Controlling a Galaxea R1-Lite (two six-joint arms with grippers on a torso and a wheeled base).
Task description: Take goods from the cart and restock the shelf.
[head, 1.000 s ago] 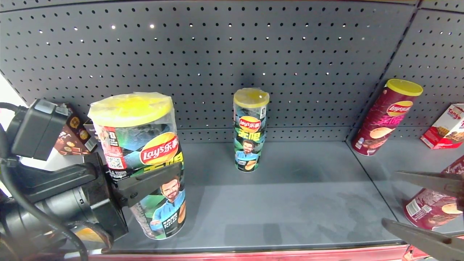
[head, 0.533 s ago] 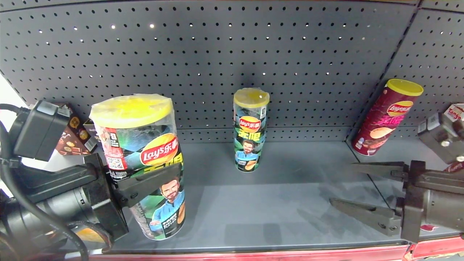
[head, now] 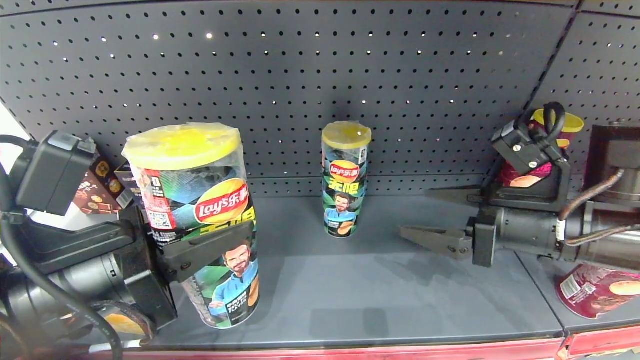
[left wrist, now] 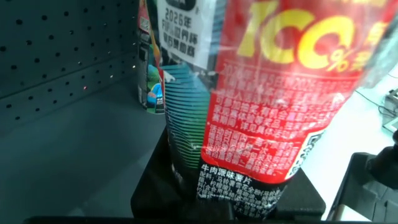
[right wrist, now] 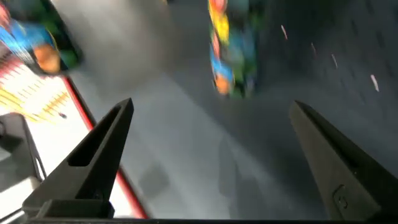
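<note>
Head view first: your left gripper is clamped round the chip can about halfway up, with one finger crossing the front of the label. The can is upright at the near left of the shelf. I can't tell whether its base is touching the deck or sits just above it. A matching can stands further back near the middle, close to the pegboard. Your right gripper hangs over the right side of the shelf, jaws spread with nothing in them, tips aimed toward that middle can. Behind it stands a maroon can, and a second maroon can lies on its side at the near right.

Left wrist view: the chip can sits right in the jaws, covered in shiny film wrap, with the matching can beyond it.

Right wrist view: both fingers are wide apart, and the matching can is blurry ahead of them.

Handling, my guess: these tubes are light cardboard. They're stiff enough, but they'll dent if you squeeze hard, and the chips inside won't like a knock. The film looks slippery, so mid-body is the right place to hold. Stay off the yellow lid, it'd likely flex or pop. Tall and narrow means tippy, so I'd set it flat before letting go.
</note>
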